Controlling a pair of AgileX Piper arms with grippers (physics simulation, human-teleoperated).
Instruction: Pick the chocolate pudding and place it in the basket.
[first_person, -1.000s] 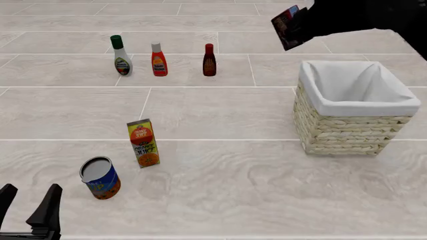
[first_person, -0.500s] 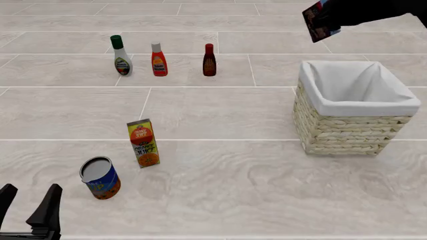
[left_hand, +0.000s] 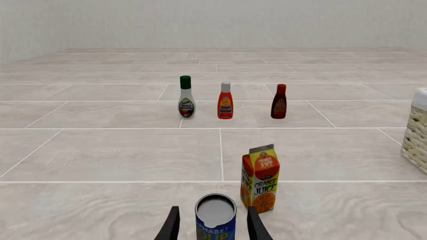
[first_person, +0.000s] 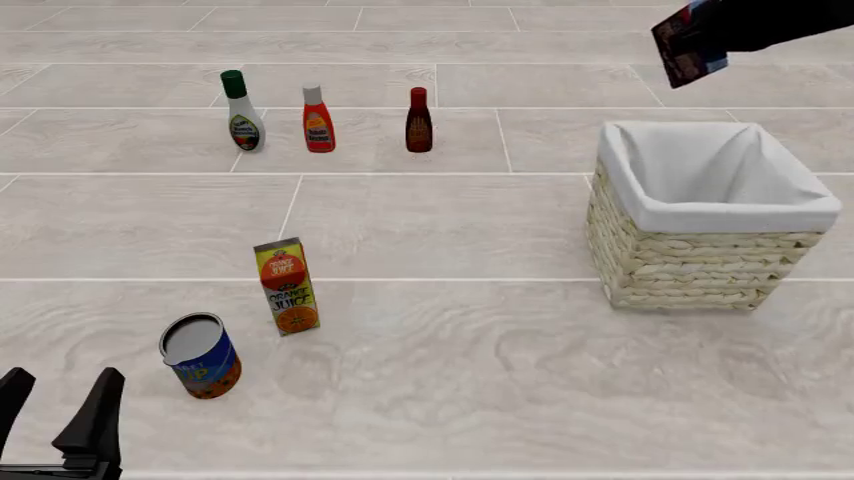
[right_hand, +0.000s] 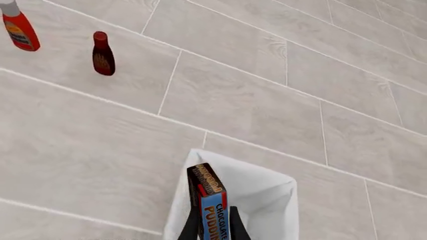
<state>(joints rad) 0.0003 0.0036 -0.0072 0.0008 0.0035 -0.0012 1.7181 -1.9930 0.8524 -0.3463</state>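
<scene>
Holding the chocolate pudding pinched between the jaws of our right gripper, we carry it high in the air, clear of the floor tiles. In the right wrist view the box stands with its long axis running along the fingers, and past it lies the white-lined mouth of the basket. So we judge the opening to be roughly below and slightly ahead of the box. From the front view the pudding sits at the far upper right, beyond the basket's back rim and a little toward its left side; how far it overlaps the opening we cannot tell exactly. Our left gripper hangs idle with its jaws apart, well away, near the can and the juice carton. The right arm is plainly the one to finish this.
</scene>
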